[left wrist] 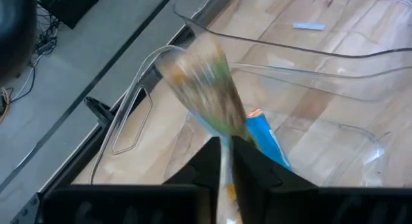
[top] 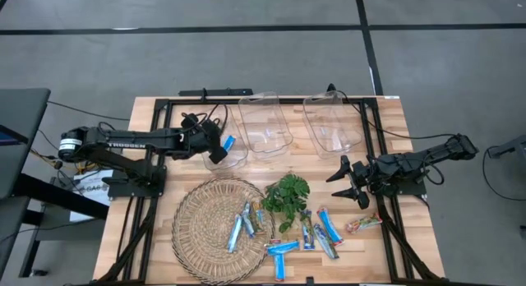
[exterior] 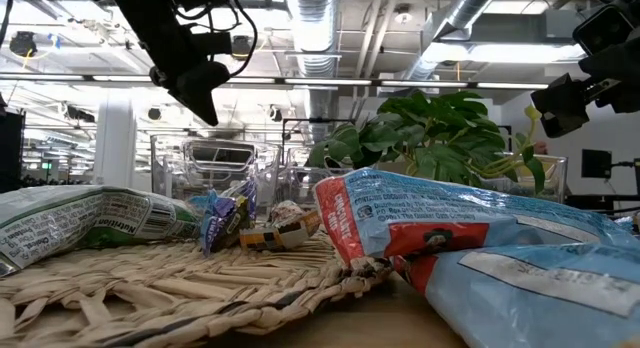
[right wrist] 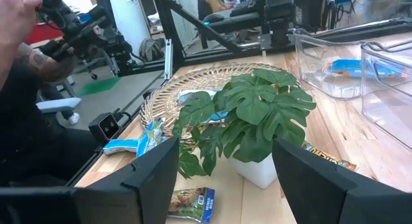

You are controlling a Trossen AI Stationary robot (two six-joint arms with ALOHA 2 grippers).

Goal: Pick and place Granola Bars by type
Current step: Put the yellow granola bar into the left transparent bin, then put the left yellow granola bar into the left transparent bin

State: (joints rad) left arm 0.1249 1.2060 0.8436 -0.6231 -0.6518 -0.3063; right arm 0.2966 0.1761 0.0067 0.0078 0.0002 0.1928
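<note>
Blurring bar (left wrist: 206,89) btwn left claw (left wrist: 225,161) tips

My high cam looks straight down on whole table (top: 164,237). Low cam sits at mat (exterior: 150,288) level, facing the room. Wrist cams look fwd; both wrists see the leftmost bin (left wrist: 335,153).

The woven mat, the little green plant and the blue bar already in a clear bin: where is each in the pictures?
Woven mat (top: 197,224): high view, bare weave left of the bars.
Green plant (top: 287,196): high view, middle of its leaves.
Blue bar (top: 228,142): high view, middle of the wrapper, in the leftmost clear bin (top: 238,159).
</note>
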